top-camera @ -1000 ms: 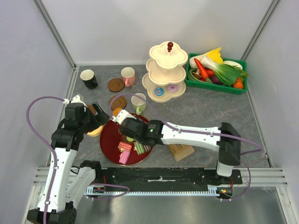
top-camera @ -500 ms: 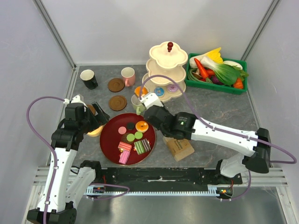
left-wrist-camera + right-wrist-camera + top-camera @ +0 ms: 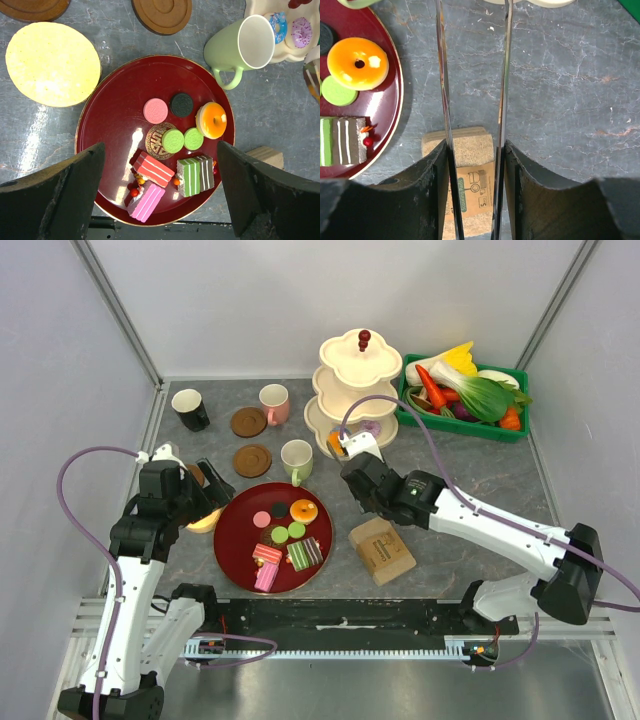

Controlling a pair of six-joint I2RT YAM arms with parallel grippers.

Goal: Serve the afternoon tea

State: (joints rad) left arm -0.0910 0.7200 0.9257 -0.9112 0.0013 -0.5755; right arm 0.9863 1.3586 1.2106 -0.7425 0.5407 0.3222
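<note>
Orange toy pastry (image 3: 331,444) pinched at the tip of the right gripper (image 3: 341,444), held at the front rim of the bottom tier of the cream three-tier stand (image 3: 358,380). Only a sliver shows from above, so its kind is unclear. Right wrist view: thin metal blades close and parallel, tips out of frame, scouring pad pack (image 3: 472,150) on the grey table (image 3: 560,100) beneath them. Left gripper (image 3: 161,149) spread wide, empty, hovering by the back-left edge of the red plate (image 3: 100,115). On the plate: pink macaron (image 3: 156,110), black macaron (image 3: 181,105), two green macarons (image 3: 173,141) side by side, orange-iced donut (image 3: 211,120) to their right, four striped cake slices (image 3: 152,170) toward the near rim. Pale-green mug (image 3: 297,458) upright just beyond the plate's far rim. Blue donut (image 3: 278,26) and pink donut (image 3: 301,39) lie on the stand's bottom tier. Yellow disc (image 3: 52,62) just left of the plate. Two brown coasters (image 3: 252,460) back left, pink mug (image 3: 273,400) just beside the far one, black mug (image 3: 190,408) apart. Green crate (image 3: 400,412) of toy vegetables (image 3: 480,395) right of the stand.
</note>
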